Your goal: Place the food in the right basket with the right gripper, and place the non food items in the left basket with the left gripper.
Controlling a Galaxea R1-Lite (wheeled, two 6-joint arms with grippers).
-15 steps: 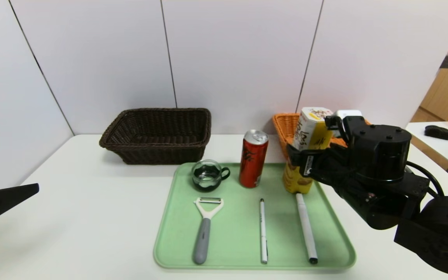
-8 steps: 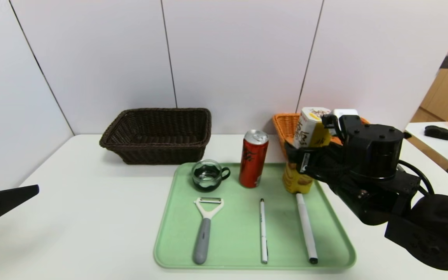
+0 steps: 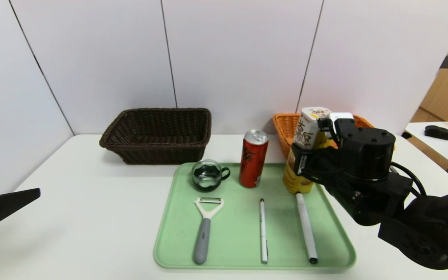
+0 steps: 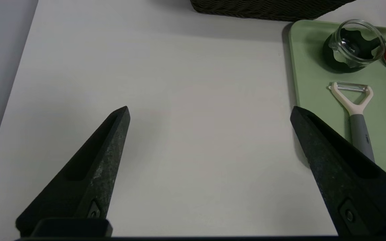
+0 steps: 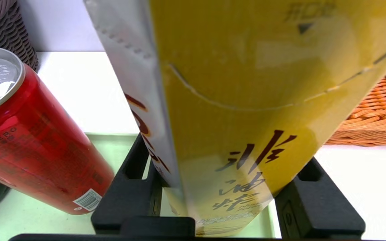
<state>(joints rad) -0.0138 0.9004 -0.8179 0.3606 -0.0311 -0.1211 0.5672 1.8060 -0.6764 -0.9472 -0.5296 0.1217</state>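
My right gripper (image 3: 300, 165) is clamped on the yellow snack box (image 3: 305, 151), one finger on each side, gripping it around mid-height; the right wrist view shows both black fingers (image 5: 136, 180) pressed against its faces. The box looks to be resting on the far right corner of the green tray (image 3: 247, 249), or barely off it, I can't tell which. It's tilted a bit, top leaning toward the orange basket (image 3: 286, 126) right behind it. Risks as I see them: the box is tall and light cardboard, so too much squeeze dents it, too little and it pivots in the grip when lifted. The red can (image 3: 253, 158) stands just beside it, so any sideways swing toward my left tips the can, maybe onto the glass cup (image 3: 207, 175). The marker (image 3: 306, 227) tip sits right at the box's foot, so dragging instead of lifting would roll it. The basket's near rim is close, so without enough lift the box bottom catches the wicker and shoves the basket or twists out of my fingers. My left gripper (image 4: 209, 157) is idle with fingers spread wide over bare table (image 3: 91, 217), left of the tray, away from the peeler (image 3: 205, 229) and well short of the dark basket (image 3: 158, 134). The pen (image 3: 263, 231) is untouched.
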